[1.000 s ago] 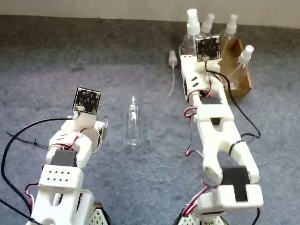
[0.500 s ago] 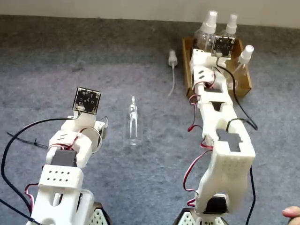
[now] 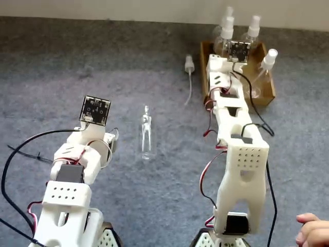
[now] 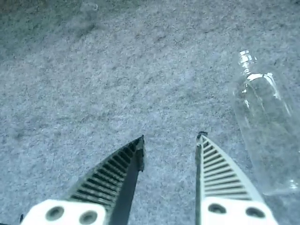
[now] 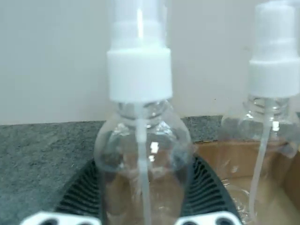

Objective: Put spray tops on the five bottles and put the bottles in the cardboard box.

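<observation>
My right gripper [image 5: 145, 165] is shut on a clear bottle [image 5: 140, 140] with a white spray top [image 5: 139, 70], holding it upright over the back left of the cardboard box [image 3: 266, 95]. Another topped bottle [image 5: 272, 98] stands close beside it. More topped bottles [image 3: 253, 31] [image 3: 266, 64] stand in the box. A bare bottle [image 3: 146, 136] lies on the carpet mid-table, and it lies beside my open left gripper [image 4: 171, 138] as the clear bottle [image 4: 265, 126]. A loose spray top [image 3: 189, 65] with its tube lies left of the box.
Grey carpet [image 3: 77, 67] covers the table. The right arm [image 3: 234, 118] stretches from the front edge to the box. The left arm [image 3: 82, 154] sits low at the front left, its gripper [image 3: 114, 140] a short way left of the lying bottle.
The right arm stretched forward and carried its topped bottle from the box's left edge to over the back of the box. The left arm kept still.
</observation>
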